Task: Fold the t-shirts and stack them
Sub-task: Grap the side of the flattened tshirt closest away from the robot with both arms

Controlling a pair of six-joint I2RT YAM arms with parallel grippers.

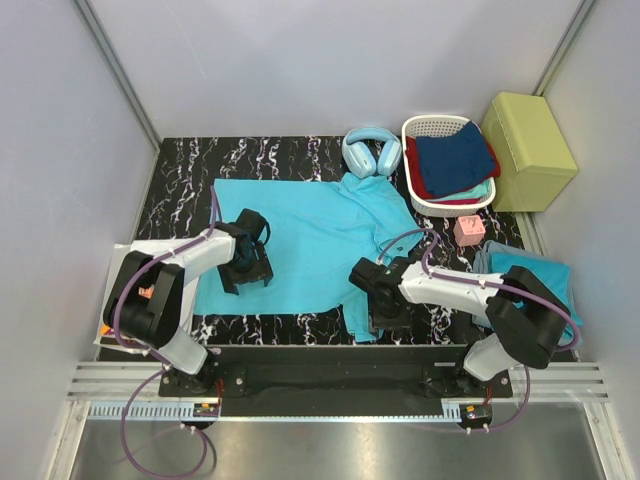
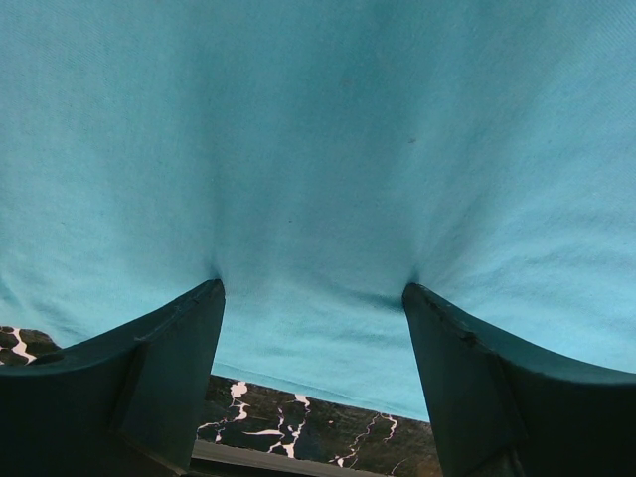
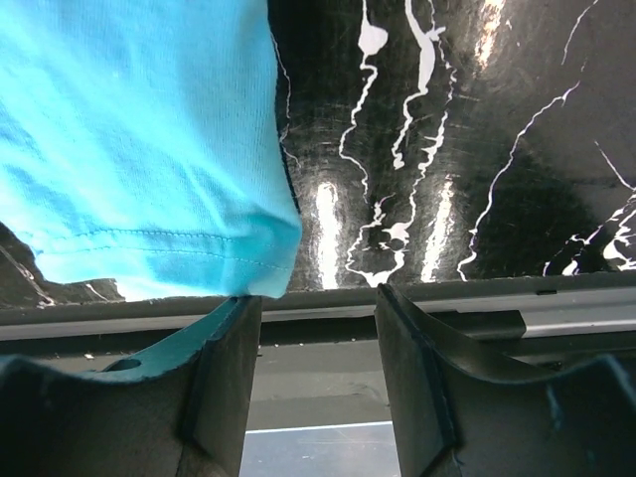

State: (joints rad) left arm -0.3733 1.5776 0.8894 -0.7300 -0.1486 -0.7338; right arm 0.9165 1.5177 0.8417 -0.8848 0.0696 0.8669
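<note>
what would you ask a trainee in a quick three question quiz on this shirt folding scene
1. True or false: the left claw and the right claw both stand open.
2. What stands next to the headphones? A white basket; B kettle; C pan.
3. Which claw is at the near corner of the spread t-shirt?
Key: 1 true; 2 A; 3 the right one.

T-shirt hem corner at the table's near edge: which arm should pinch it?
Right arm, likely: its open jaws sit at the table edge, hem corner beside one jaw. Left arm's jaws press the t-shirt farther left.
</note>
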